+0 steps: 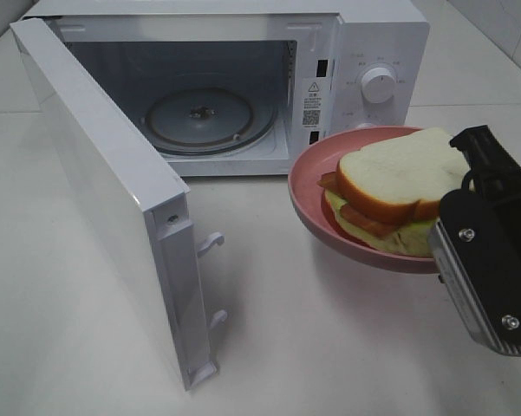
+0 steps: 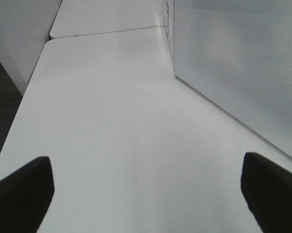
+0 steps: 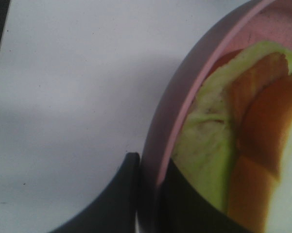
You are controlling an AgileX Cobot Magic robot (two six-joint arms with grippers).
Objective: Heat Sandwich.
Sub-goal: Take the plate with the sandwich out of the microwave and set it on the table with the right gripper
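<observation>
sandwich (image 1: 397,192) on pink plate (image 1: 316,204), lifted off the table (image 1: 329,347) in front of the open microwave (image 1: 243,78), right of its door (image 1: 113,199) | right gripper (image 3: 148,194) clamps the plate rim, one finger each side | left gripper (image 2: 146,194) spread wide above bare table, holds nothing

The white table (image 1: 329,347) carries 1 white microwave (image 1: 364,52), its door (image 1: 113,199) swung open.
</observation>
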